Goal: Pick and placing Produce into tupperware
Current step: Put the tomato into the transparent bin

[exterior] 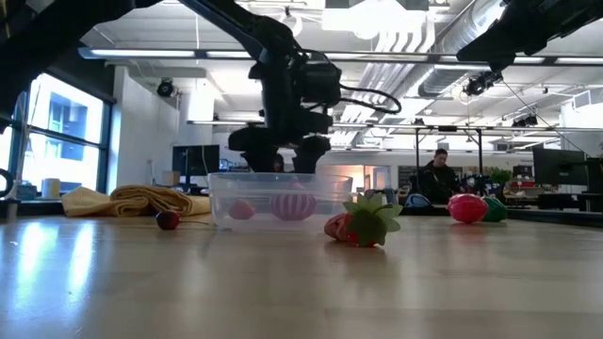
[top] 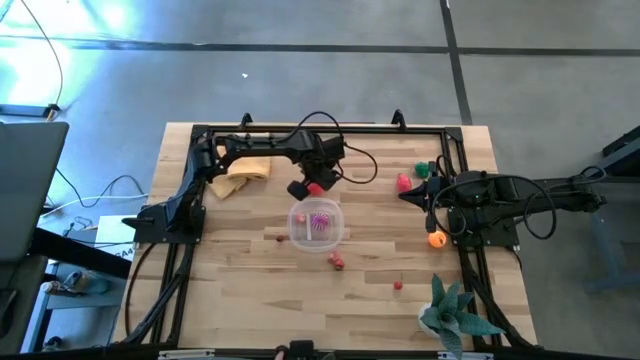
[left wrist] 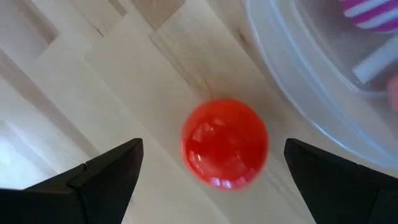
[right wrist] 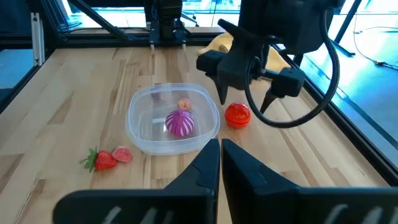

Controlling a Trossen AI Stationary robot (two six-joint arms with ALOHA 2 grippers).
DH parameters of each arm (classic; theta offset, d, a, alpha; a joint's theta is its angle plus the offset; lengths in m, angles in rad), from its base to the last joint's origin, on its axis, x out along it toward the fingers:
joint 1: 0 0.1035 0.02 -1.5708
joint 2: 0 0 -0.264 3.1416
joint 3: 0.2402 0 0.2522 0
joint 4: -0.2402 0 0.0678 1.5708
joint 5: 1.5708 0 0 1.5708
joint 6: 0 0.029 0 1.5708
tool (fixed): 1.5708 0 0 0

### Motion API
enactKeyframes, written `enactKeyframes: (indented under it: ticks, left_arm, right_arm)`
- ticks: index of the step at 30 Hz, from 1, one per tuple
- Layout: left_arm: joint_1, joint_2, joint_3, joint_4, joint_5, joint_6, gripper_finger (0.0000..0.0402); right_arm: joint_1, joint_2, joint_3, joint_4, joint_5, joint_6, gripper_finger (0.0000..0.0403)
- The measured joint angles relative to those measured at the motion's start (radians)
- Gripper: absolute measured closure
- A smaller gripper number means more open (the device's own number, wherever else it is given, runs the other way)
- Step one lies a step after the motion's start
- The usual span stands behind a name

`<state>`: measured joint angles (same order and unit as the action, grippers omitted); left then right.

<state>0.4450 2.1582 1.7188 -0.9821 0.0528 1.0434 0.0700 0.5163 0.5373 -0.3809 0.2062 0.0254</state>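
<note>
The tub (top: 317,224) stands near the middle of the table (top: 240,290) and serves as the landmark. Inside it lie a pink-and-white striped piece (right wrist: 181,122) and a smaller pinkish piece (right wrist: 184,104). Just beside the tub's far rim, toward the cloth (top: 243,173), a red ball (left wrist: 224,142) rests on the wood, close to the tub wall without clearly touching it. The left gripper (top: 311,187) hangs over this ball with its fingers (left wrist: 102,177) spread wide, one on each side, neither touching it. On the near side of the tub, a strawberry (right wrist: 102,160) with a green leaf cap lies next to a small pink piece (right wrist: 122,154); farther out on that side sits a small red piece (top: 398,285). A small dark-red piece (exterior: 168,220) lies just off the tub's left-arm side. Well to the right-arm side of the tub are a red-pink piece (top: 403,182), a green piece (top: 423,170) and an orange piece (top: 436,239). The right gripper (right wrist: 220,147) waits in that same area, level with the tub, its fingers pressed together and holding nothing. A spiky plant (top: 452,314) stands at the table's near corner beyond the small red piece. In the room behind the table, a person (exterior: 438,176) is visible.
</note>
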Motion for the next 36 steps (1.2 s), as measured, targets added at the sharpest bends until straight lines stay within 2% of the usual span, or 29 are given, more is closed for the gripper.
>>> enactKeyframes:
  ticks: [16, 36]
  left_arm:
    - [0.007, 0.053, -0.001, 0.01, 0.007, 0.008, 0.0021]
    - [0.013, 0.053, 0.0, 0.015, 0.013, -0.03, 0.0021]
  right_arm:
    - [0.0, 0.0, 0.0, -0.004, 0.0, 0.0, 0.0394]
    - [0.0, 0.0, 0.0, -0.004, 0.0, 0.0, 0.0394]
